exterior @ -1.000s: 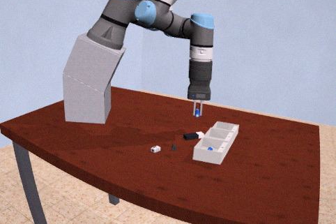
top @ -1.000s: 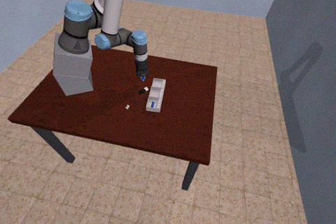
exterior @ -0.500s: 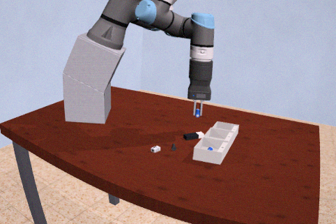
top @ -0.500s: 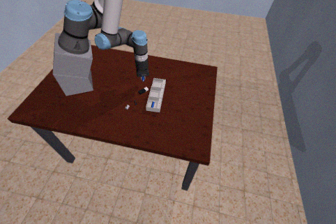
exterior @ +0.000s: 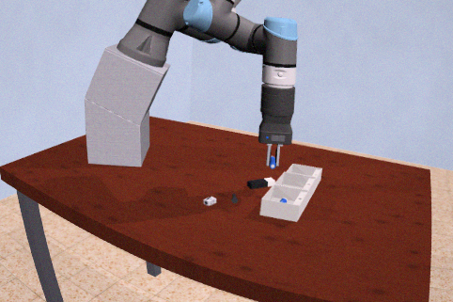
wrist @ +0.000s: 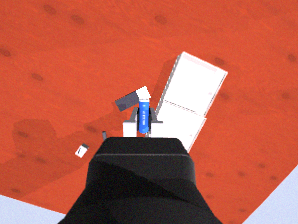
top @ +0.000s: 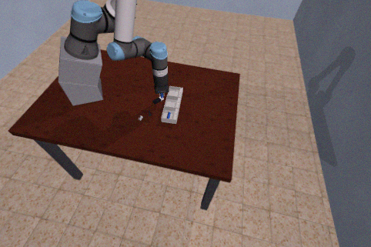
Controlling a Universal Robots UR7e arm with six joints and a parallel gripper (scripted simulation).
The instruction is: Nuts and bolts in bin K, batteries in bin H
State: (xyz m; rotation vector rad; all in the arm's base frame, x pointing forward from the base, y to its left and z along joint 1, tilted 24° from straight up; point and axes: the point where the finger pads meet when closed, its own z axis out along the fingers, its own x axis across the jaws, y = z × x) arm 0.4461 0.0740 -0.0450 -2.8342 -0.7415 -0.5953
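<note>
Up above the brown table (top: 204,141) (exterior: 367,244) (wrist: 250,25), the gripper (top: 162,97) (exterior: 273,164) (wrist: 143,114) holds a blue battery (top: 162,95) (exterior: 273,162) (wrist: 144,116) between its two fingers, near the long white bin row (top: 168,121) (exterior: 279,211) (wrist: 195,82). Another blue thing (top: 168,115) (exterior: 283,200) lies in the end bin farthest from the gripper. Outside the bins are a black stick with a white end (top: 156,101) (exterior: 257,183) (wrist: 128,100), a tiny dark pointy thing (top: 150,114) (exterior: 235,198) (wrist: 104,135) and a little white block (top: 140,118) (exterior: 210,201) (wrist: 81,150). The bin letters are too small to read.
</note>
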